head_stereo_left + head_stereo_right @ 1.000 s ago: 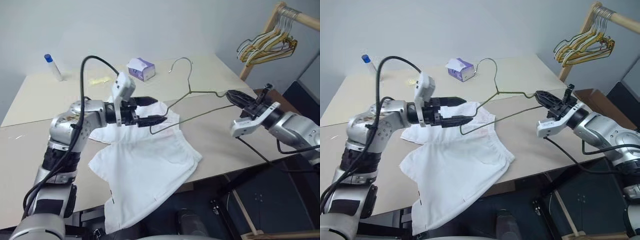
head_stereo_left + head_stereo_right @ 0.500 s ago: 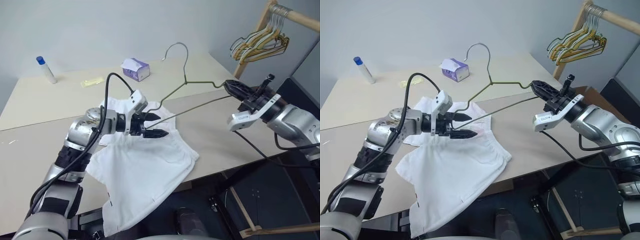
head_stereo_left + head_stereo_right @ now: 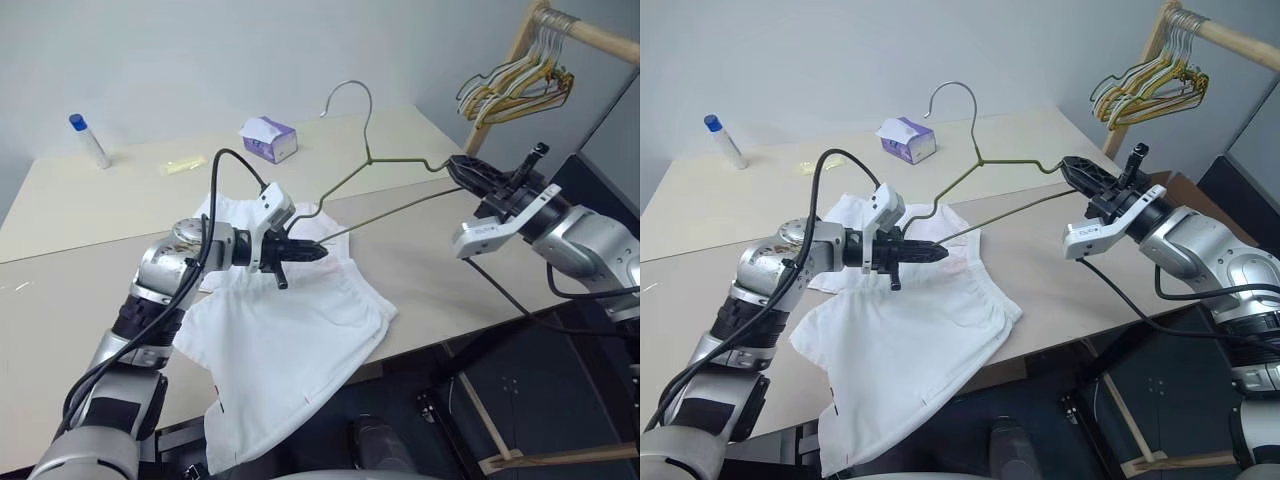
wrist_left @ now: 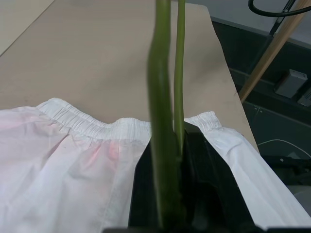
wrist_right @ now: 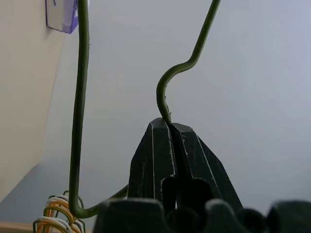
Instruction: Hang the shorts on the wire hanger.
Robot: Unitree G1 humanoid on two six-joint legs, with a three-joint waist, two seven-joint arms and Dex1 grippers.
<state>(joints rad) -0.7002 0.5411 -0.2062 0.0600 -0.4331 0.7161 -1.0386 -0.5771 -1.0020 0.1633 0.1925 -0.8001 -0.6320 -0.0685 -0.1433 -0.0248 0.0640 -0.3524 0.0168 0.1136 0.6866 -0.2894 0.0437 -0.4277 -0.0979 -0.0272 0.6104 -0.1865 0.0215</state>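
Left eye view first: the wire hanger (image 3: 375, 190) is up in the air over the table (image 3: 100, 200), stretched between both arms. The right gripper (image 3: 466, 171) is clamped on one shoulder end of it, out near the table's right edge. The left gripper (image 3: 318, 252) has its black fingers pressed together on the opposite end of the hanger, just above the shorts (image 3: 290, 330). The shorts lie flat and rumpled on the table near its front edge, with one leg drooping over that edge. Farther back sit a small purple tissue box (image 3: 268, 138) and a white bottle with a blue cap (image 3: 88, 140), well apart from each other. A bunch of gold and pale hangers (image 3: 515, 90) dangles from a wooden rail at the upper right.

Right eye view shows the same arrangement, the hanger's hook (image 3: 952, 95) curving up above the tissue box.

Left wrist view looks along the closed fingers (image 4: 214, 189), with two olive-green strands of wire rising from between them. Beneath lies the gathered waistband (image 4: 97, 127) of the shorts, with a faint pink tint on the cloth.

Right wrist view has the fingers (image 5: 194, 155) pinched tight on the wire just below a bend, and the rest of the wire looping off to one side.
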